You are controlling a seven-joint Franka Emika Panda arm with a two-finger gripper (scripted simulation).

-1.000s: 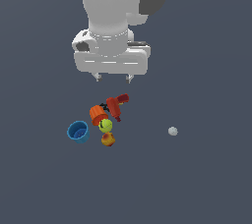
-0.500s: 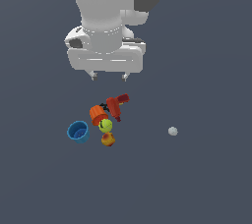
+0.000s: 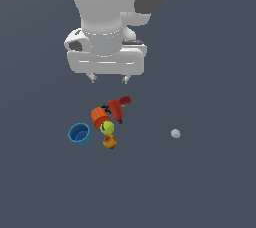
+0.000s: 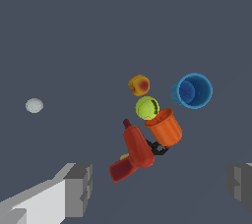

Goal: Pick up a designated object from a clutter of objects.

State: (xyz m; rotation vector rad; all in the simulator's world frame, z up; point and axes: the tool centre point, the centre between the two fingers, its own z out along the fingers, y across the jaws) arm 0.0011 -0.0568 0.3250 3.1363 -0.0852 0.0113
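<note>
From my remote seat I saw the pincer [image 3: 108, 78] hanging above the dark worktop [image 3: 210, 182] with its fingers [image 4: 78, 188] spread wide and nothing between them; the clutter lay below it and apart from it, untouched. The red drill-like tool [image 3: 118, 107] lay nearest the pincer, almost under its fingertips in the exterior view; the orange cylinder [image 3: 99, 116] was tipped against the tool's side, and the yellow-green ball [image 3: 107, 128] touched the cylinder on the side away from the pincer. The fruit [image 3: 110, 142], orange-yellow with a red patch, sat just beyond that ball, the member of the group farthest from the pincer; I could not tell whether ball and fruit actually touched. The blue cup [image 3: 79, 134] stood open-mouthed just beside the cylinder, off to the exterior view's left of the pincer. A small grey-white ball [image 3: 175, 133] lay alone, well apart from the group, toward the exterior view's right of the pincer.
</note>
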